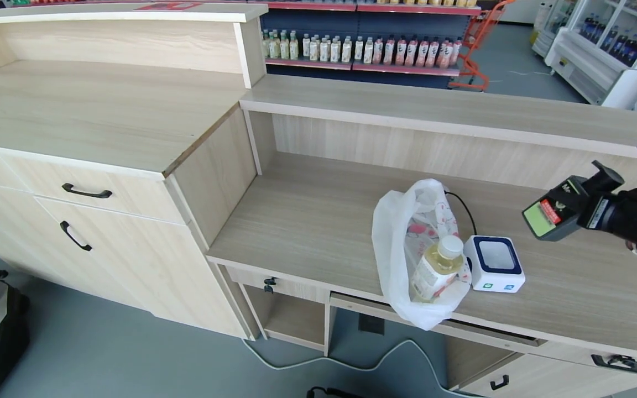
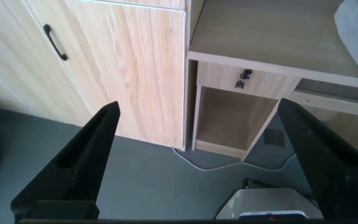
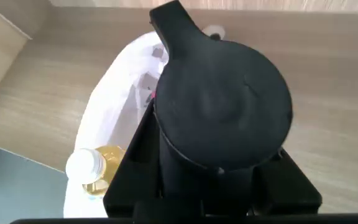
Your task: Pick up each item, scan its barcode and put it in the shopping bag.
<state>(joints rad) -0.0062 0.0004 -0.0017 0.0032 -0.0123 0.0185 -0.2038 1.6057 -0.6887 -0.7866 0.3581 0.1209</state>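
1. In the lower centre of the head view, a bottle (image 1: 439, 265) of pale yellow liquid with a white screw cap is seen inside the shopping bag (image 1: 396, 243). At least one item is therefore judged done.
2. At the right edge of that view, a dark item (image 1: 559, 215) is gripped by the closed fingers of the right gripper (image 1: 586, 209). It is held in the air, up and to the right of the scanner (image 1: 494, 262) and apart from it. Scanning and bagging of this item are judged to be left.
3. The fingers of the left gripper (image 2: 197, 106) are spread wide with nothing between them, above grey floor near a cupboard front.
4. The bag is made of thin, crinkled, translucent white plastic and sags over the front edge of the table (image 1: 324, 221).
5. The scanner is a small white rounded box with a glossy, dark-blue-framed window, just beside the bag.
6. The table is covered in pale, matte wood-grain laminate. A flat green and red label is carried on the held item's end.
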